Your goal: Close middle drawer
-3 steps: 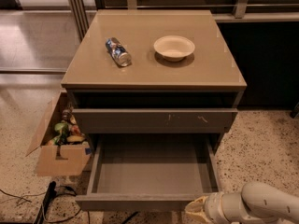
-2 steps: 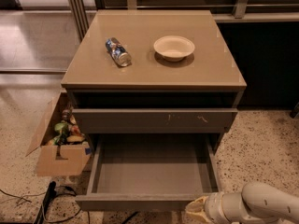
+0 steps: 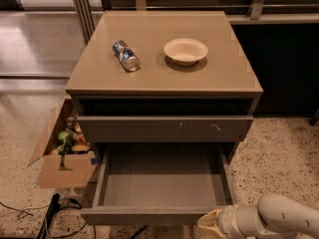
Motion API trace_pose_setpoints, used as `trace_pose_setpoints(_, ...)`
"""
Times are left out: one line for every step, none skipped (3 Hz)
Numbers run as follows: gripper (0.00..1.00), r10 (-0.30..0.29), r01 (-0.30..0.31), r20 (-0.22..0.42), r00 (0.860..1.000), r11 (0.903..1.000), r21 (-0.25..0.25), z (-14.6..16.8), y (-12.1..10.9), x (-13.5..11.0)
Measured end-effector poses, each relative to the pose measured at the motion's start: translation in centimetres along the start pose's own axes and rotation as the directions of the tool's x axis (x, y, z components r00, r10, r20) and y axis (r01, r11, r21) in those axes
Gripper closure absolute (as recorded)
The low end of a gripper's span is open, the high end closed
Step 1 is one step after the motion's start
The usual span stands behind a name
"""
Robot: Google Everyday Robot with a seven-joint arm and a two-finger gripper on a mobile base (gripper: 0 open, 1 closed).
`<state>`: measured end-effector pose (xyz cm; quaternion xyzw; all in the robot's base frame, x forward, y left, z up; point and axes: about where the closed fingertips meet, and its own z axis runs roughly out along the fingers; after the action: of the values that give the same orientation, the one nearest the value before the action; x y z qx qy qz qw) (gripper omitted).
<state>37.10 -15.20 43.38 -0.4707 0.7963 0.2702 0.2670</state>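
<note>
The middle drawer [image 3: 149, 216] is pulled far out of the grey-brown cabinet [image 3: 89, 78], and its inside is empty. Its plain flat front faces the camera low in the view. Above it sits the drawer front with whitish scuff marks [image 3: 164, 128], which is pushed in. My gripper [image 3: 209, 222] is at the bottom right, on the end of the white arm [image 3: 284, 218]. It is just in front of the right end of the open drawer's front, very close to it or touching it.
A crushed can [image 3: 125, 55] and a cream bowl [image 3: 185, 50] lie on the cabinet top. An open cardboard box [image 3: 62, 158] with several items stands on the floor to the left. Black cables [image 3: 52, 213] lie at the bottom left. A dark wall is to the right.
</note>
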Motion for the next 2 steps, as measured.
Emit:
trace_pose_setpoints(0.13,-0.008,0.008,-0.004,1.0,1.0,-0.005,0.84,-1.19,-0.51)
trace_pose_setpoints(0.0,-0.012,0.012,0.006,1.0,0.9998,-0.016,1.72,-2.17,-1.44)
